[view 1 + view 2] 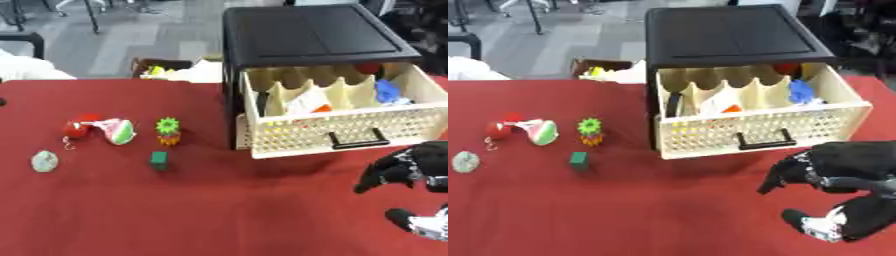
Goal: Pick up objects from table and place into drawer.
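Several small toys lie on the left of the red table [219, 210]: a red cherry-like piece [79, 127], a pink, white and green rattle-like toy, a green and orange gear-shaped toy, a green block [159, 160] and a pale green lump [45, 161]. The cream drawer [341, 132] stands pulled out of the black cabinet [315, 35]. It holds a blue thing [388, 90], a red thing [367, 67] and a white and orange piece [311, 102]. My right hand [842, 165] hovers in front of the drawer, fingers spread downward and thumb apart, holding nothing. My left hand is not visible.
A box with yellow and white items [162, 67] sits behind the table's far edge, left of the cabinet. A white cloth-like shape [26, 67] shows at the far left. Chair legs stand on the floor beyond.
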You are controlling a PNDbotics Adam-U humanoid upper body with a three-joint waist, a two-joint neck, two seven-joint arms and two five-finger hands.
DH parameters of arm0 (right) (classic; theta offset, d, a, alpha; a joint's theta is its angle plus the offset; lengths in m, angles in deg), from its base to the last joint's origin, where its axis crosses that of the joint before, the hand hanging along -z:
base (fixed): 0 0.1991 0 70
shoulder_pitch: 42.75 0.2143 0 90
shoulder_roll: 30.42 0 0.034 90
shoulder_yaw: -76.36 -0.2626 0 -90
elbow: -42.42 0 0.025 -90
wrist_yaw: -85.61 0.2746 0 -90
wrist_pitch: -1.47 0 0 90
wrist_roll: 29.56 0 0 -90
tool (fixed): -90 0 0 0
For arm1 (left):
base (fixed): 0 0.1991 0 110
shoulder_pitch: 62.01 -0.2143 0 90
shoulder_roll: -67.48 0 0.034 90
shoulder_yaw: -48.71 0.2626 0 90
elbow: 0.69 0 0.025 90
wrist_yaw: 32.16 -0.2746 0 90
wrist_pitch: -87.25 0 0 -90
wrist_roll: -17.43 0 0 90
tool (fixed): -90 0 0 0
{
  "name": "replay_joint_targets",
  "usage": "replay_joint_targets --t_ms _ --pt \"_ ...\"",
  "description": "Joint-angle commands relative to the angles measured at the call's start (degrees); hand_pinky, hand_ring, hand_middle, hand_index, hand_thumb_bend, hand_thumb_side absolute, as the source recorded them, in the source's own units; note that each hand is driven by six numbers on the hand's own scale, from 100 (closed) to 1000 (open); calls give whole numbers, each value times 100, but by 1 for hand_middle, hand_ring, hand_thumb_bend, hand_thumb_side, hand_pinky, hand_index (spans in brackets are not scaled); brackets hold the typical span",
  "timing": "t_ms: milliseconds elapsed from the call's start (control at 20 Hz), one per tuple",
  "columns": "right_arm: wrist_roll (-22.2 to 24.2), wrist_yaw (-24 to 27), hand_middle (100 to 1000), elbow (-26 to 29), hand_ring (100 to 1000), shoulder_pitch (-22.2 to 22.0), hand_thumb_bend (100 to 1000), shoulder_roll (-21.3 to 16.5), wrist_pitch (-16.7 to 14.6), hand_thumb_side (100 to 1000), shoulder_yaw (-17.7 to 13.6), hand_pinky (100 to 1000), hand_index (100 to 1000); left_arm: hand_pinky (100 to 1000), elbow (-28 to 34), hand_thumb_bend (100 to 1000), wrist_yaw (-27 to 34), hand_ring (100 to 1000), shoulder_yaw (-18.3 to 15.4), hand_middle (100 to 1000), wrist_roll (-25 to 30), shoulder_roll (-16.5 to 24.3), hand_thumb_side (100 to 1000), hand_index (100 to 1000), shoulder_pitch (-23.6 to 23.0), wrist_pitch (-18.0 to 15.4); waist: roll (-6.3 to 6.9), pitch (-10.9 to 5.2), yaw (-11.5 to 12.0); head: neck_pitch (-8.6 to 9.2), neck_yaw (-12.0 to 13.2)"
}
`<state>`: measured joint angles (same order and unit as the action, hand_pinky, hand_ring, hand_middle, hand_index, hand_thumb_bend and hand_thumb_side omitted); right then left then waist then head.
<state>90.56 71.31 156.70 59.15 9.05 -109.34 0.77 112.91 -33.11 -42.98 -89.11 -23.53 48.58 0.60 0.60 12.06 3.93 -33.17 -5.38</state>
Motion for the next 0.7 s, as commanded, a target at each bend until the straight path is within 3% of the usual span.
replay_joint_targets --t_ms 50,250,700 --pt "107 49 771 31 736 91 100 -84 139 1000 -19 420 925 440 99 100 -9 559 -10 556 17 39 907 839 19 14 -3 -58 19 72 -34" --pt "187 62 768 31 733 140 100 -40 349 1000 -6 415 921 436 99 100 -18 559 -1 556 31 6 949 837 8 20 -6 -25 61 87 -50" --pt "329 55 771 31 732 150 100 14 882 1000 -22 413 940 441 99 100 -31 563 -12 560 68 -31 942 839 3 26 -26 36 111 139 -23"
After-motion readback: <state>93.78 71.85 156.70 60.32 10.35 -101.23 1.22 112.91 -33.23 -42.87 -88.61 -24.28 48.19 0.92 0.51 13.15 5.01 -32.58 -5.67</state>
